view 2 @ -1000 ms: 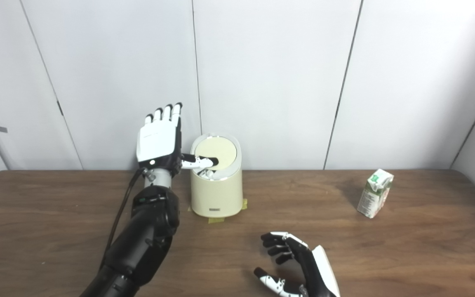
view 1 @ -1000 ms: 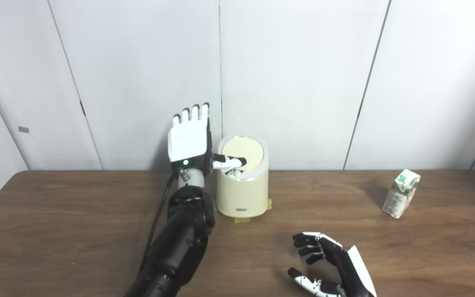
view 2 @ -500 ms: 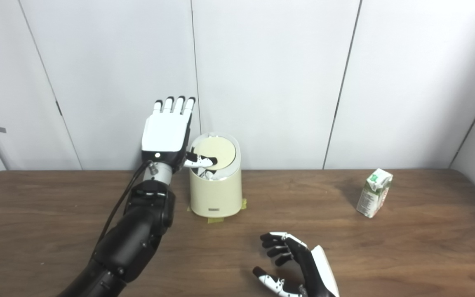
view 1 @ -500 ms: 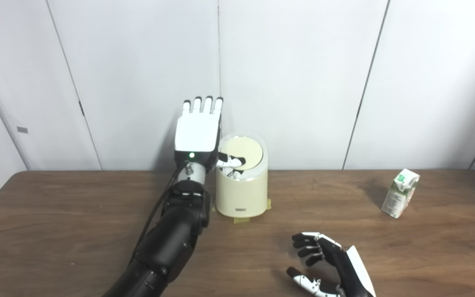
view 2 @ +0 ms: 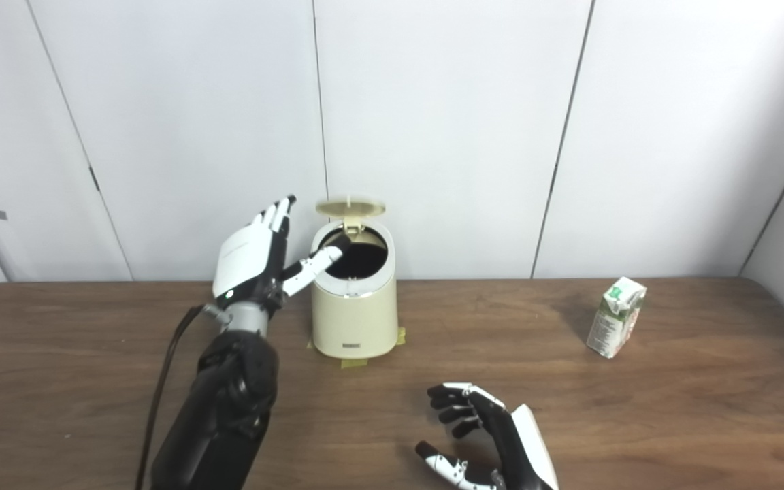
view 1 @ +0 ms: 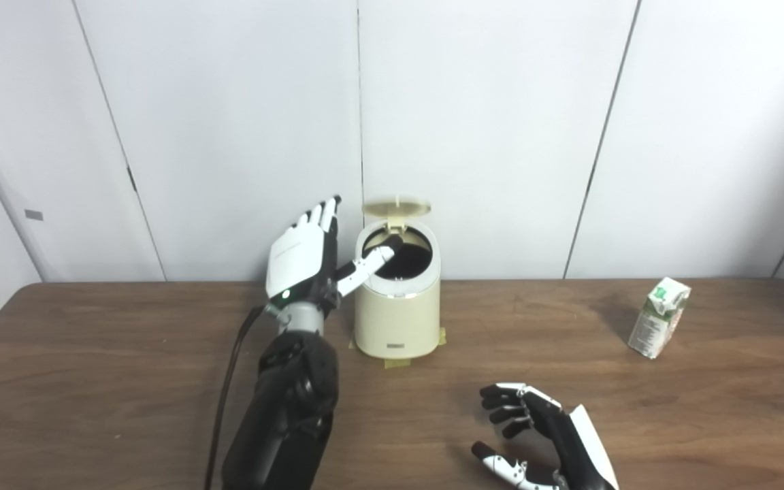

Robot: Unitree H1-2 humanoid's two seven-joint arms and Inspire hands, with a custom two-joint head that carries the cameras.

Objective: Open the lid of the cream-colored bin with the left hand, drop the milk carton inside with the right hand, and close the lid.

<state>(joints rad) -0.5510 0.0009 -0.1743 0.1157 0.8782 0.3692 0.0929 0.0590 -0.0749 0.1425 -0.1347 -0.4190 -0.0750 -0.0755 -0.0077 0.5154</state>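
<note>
Cream bin (view 1: 397, 320) stands near back of wooden table (view 1: 92, 381), lid (view 1: 396, 206) flipped up, dark inside showing. L hand (view 1: 300, 258) beside bin, fingers spread, holding nothing, thumb over rim. R hand (view 1: 535, 435) low at front, fingers loosely curled, empty. Milk carton (view 1: 659, 318) upright, well apart on right.

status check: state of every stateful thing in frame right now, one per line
bin lid: open, swung up at the back
cream-colored bin: upright, mouth uncovered, inside dark
milk carton: standing on the table at far right, untouched
left hand: open, holding nothing, thumb over the bin's rim
right hand: partly closed, fingers loosely curled, empty, low over the table
</note>
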